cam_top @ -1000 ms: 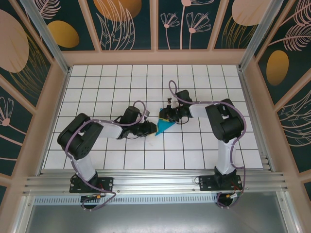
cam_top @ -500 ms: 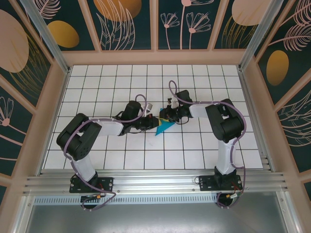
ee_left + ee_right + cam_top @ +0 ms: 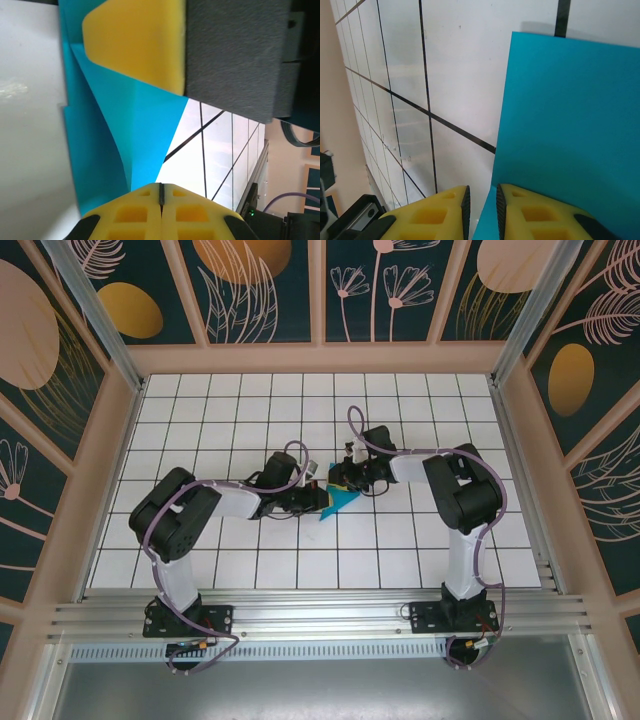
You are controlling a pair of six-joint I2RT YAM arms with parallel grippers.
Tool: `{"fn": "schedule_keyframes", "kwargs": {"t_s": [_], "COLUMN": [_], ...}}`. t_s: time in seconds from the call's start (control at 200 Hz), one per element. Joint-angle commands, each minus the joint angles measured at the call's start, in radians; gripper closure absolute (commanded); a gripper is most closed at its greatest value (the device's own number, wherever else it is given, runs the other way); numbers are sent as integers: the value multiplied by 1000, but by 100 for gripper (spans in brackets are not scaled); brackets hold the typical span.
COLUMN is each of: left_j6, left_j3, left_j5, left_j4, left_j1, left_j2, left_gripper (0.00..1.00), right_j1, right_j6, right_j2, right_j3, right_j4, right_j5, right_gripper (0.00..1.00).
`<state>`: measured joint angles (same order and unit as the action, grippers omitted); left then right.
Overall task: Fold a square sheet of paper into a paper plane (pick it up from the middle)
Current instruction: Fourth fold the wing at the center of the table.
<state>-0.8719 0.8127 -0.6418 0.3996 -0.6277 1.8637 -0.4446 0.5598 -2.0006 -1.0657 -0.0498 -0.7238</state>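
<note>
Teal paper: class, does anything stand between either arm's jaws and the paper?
Nothing visible does. The right gripper has its jaws partly open at one edge of the teal paper. The left gripper meets another edge with its jaws shut, apparently pinching it. Only the white tiled table lies around the paper.

The teal-blue sheet of paper (image 3: 338,499) is folded to a pointed wedge with diagonal creases, plain and matte, near the middle of the white grid table (image 3: 400,540)
</note>
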Motion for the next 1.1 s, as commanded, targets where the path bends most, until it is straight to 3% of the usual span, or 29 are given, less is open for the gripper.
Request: {"fn": "schedule_keyframes", "kwargs": {"t_s": [0.0, 0.495, 0.716, 1.096], "left_j6": [34, 52, 92, 78], "left_j3": [-11, -55, -59, -40], "left_j5": [14, 21, 71, 3], "left_j4": [-22, -24, -99, -65], "left_j1": [-2, -3, -1, -5], "left_j2": [24, 54, 37, -116], "left_gripper": [92, 93, 95, 91], "right_j1": [3, 3, 3, 3], "right_j6": [-23, -26, -23, -26], "right_j2": [-65, -70, -72, -81], "right_j3": [40, 41, 40, 39], "right_j4": [54, 64, 63, 71], "right_j5": [87, 95, 96, 104], "right_gripper": [75, 75, 75, 75]}}
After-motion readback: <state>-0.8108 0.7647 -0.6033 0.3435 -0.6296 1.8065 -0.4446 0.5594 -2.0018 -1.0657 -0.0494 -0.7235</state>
